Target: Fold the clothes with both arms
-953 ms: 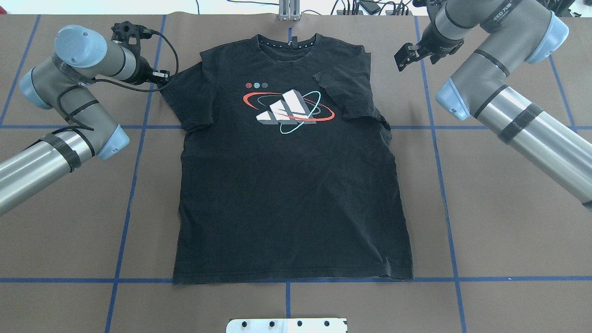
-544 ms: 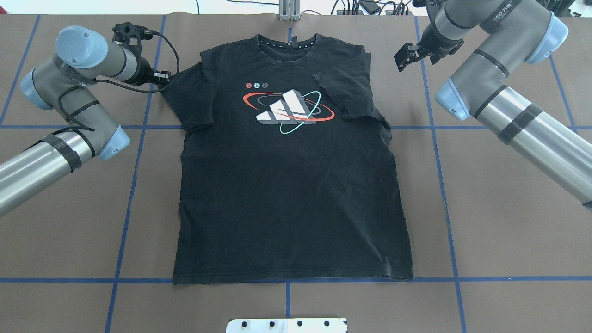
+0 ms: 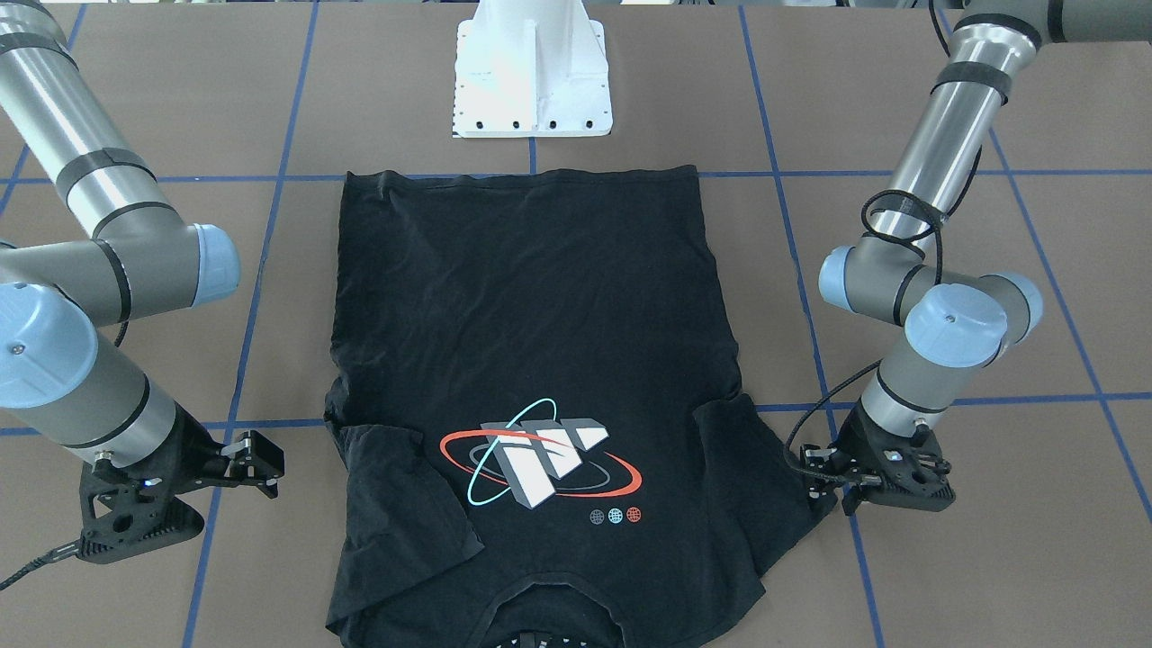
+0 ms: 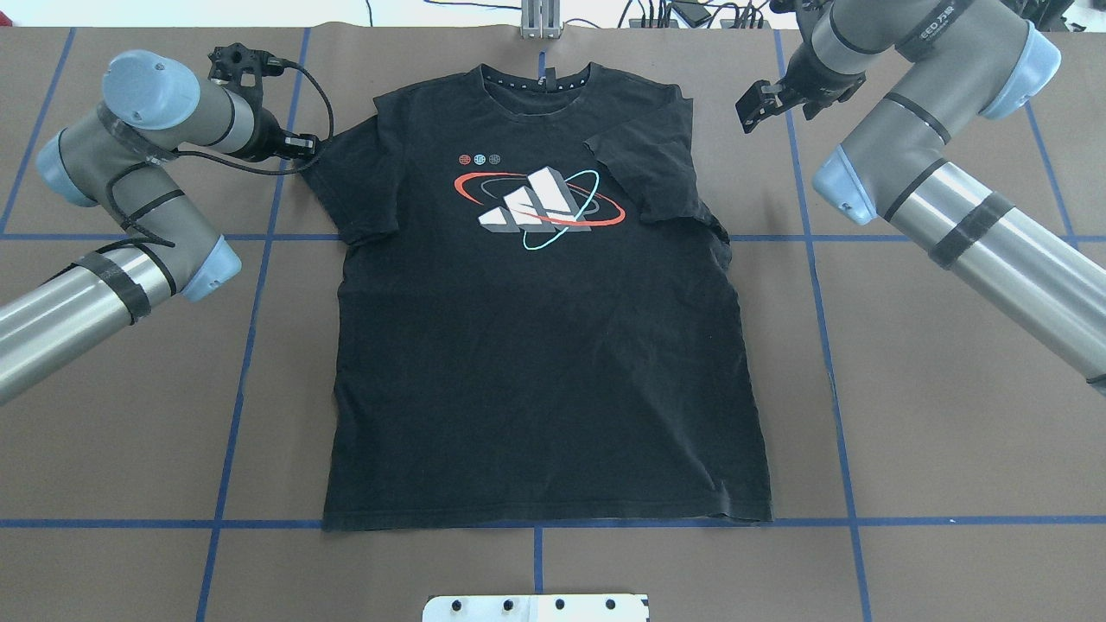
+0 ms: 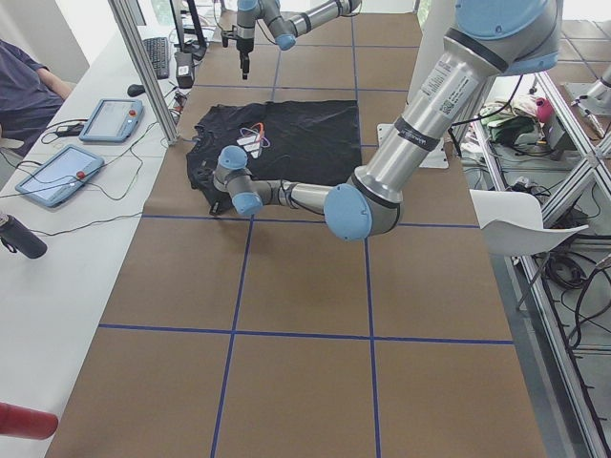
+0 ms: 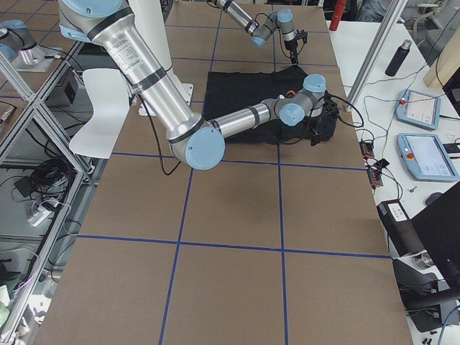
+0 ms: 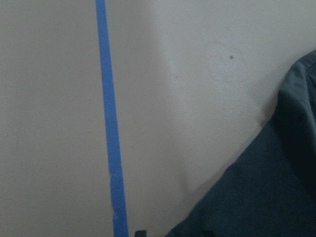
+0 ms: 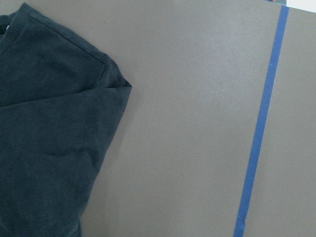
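- Overhead exterior view shows the black T-shirt [image 4: 544, 345] lying flat on the brown surface [image 4: 907, 389], logo [image 4: 540, 207] facing up, collar [image 4: 536, 78] on the side far from the robot.
- The right sleeve [image 4: 652, 177] is already turned in over the chest. The left sleeve [image 4: 354, 186] lies spread outward, so I judge folding that sleeve to be the step in hand.
- The left pincer [image 4: 302, 142] sits low at the outer tip of the left sleeve. It is partly open and has not yet pinched the cloth.
- The right pincer [image 4: 750, 105] hangs over bare surface just beside the right shoulder, well off the cloth, fingers apart and carrying nothing.
- To do it well, catch both layers of the sleeve hem, not only the top one, and take a shallow bite at the edge.
- Lift only enough to clear the body, then carry the sleeve straight across toward the logo to mirror the other side.
- Soft cotton drags; a pull along the surface would likely skew the whole shirt and undo the right fold.
- The right pincer could press the right shoulder to steady things.
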Available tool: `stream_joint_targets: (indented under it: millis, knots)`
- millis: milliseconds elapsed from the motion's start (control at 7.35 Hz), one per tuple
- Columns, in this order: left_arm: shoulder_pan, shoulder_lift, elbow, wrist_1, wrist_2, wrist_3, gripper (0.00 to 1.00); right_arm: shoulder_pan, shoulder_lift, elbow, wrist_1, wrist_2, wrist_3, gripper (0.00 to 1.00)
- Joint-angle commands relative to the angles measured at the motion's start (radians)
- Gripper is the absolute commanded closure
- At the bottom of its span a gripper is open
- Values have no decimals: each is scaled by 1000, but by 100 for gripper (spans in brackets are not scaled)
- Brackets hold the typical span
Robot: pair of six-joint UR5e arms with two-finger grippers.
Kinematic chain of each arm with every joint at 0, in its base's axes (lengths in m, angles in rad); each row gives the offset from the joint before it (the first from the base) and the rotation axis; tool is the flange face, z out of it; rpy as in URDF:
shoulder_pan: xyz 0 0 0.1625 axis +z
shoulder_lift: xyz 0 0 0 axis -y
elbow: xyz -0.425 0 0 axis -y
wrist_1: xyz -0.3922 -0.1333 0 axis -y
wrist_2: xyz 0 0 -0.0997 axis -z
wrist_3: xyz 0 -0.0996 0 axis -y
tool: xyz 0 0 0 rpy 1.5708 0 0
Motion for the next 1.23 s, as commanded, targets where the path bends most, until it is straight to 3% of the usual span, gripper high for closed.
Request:
stream_joint_targets:
  millis: [0, 136, 272, 544, 817, 1089]
  knots:
    - [0, 1, -1, 0, 0, -2, 70, 0, 0, 0, 0, 0, -1, 1]
    - [0, 1, -2, 0, 0, -3, 92, 0, 0, 0, 0, 0, 0, 1]
    - [0, 2, -5, 0, 0, -3, 100, 0, 0, 0, 0, 0, 0, 1]
    - [-5, 2, -25, 11, -8, -3, 100, -2, 2, 0, 0, 0, 0, 1]
    - [-34, -8, -56, 55, -81, -15, 100, -2, 5, 0, 0, 0, 0, 1]
    - [-35, -117, -96, 252, -94, -101, 100, -2, 9, 0, 0, 0, 3, 1]
